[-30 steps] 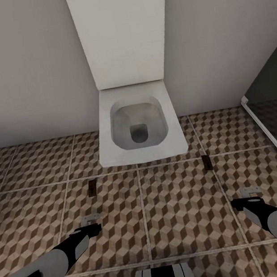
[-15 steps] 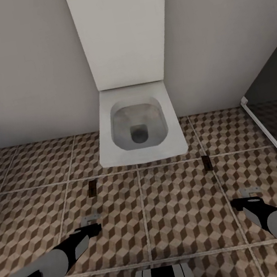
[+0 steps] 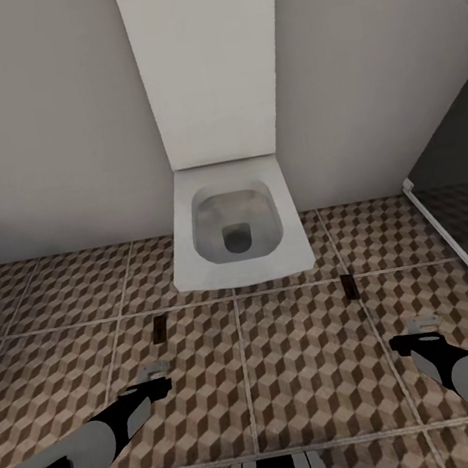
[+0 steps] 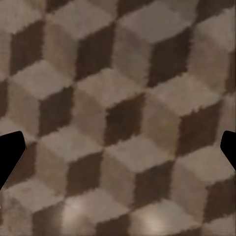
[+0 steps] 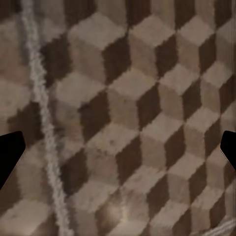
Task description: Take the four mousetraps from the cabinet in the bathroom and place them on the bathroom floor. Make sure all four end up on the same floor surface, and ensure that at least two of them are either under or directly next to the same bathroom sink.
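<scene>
Two small dark mousetraps (image 3: 159, 328) (image 3: 350, 286) lie on cube-patterned tile floor (image 3: 310, 359), long axes toward 12 o'clock, flanking white toilet (image 3: 236, 226). Left end effector (image 3: 154, 380) and right end effector (image 3: 422, 333) spread wide, empty.

No legible txt, labels, brands or nos. anywhere; surfaces are plain or pattern-only.

– what's straight ahead?
– a white toilet (image 3: 236, 226), bowl open, its tall white panel (image 3: 207, 62) running up a plain grey-beige wall (image 3: 38, 123).
– and underfoot?
– a floor (image 3: 312, 374) of big square tiles with a brown, beige and grey cube print and thin pale grout lines.
– anything off to the side?
– a dark glass screen (image 3: 462, 178) in a white frame, at the right edge.
</scene>
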### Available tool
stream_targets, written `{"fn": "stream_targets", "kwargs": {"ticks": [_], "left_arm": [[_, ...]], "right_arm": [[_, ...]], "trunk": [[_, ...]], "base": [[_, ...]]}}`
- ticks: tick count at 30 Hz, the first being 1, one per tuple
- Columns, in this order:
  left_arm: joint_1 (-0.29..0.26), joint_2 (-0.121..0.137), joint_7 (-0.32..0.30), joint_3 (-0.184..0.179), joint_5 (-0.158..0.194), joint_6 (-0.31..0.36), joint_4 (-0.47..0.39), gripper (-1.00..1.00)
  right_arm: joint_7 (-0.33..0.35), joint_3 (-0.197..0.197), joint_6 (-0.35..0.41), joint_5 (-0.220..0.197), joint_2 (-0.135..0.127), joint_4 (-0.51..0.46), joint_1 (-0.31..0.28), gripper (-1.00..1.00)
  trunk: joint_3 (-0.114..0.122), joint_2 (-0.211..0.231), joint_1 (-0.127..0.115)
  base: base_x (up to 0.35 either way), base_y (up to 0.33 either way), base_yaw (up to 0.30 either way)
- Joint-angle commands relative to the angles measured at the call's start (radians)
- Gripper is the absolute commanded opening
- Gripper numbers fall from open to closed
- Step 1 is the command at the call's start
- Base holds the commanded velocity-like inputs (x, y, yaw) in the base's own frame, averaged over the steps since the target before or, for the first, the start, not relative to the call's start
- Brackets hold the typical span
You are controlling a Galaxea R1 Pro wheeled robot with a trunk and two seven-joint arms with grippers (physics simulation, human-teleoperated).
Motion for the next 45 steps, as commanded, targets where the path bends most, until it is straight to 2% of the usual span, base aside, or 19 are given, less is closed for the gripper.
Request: {"fn": "stream_targets", "kwargs": {"ticks": [1, 31, 36, 45], "left_arm": [[0.0, 0.001, 0.008, -0.008, 0.006, 0.002, -0.004, 1.0], [0.0, 0.003, 0.009, -0.008, 0.008, 0.003, 0.001, 1.0], [0.004, 0.004, 0.009, -0.008, 0.007, 0.004, 0.001, 1.0], [0.063, 0.004, 0.008, -0.009, 0.005, 0.005, 0.0, 1.0]], "right_arm": [[-0.002, 0.0, 0.004, 0.001, 0.0, -0.001, 0.0, 1.0], [-0.004, 0.0, 0.004, -0.002, 0.003, 0.007, 0.007, 1.0], [-0.005, 0.0, 0.001, -0.001, 0.004, 0.008, 0.031, 1.0], [-0.002, 0.001, 0.0, 0.0, 0.01, 0.009, 0.103, 1.0]], "trunk": [[0.003, 0.0, -0.001], [0.119, 0.007, -0.014], [0.139, 0.008, -0.016], [0.174, 0.01, -0.02]], "base": [[0.0, 0.0, 0.0], [0.0, 0.0, 0.0], [0.0, 0.0, 0.0], [0.0, 0.0, 0.0]]}}
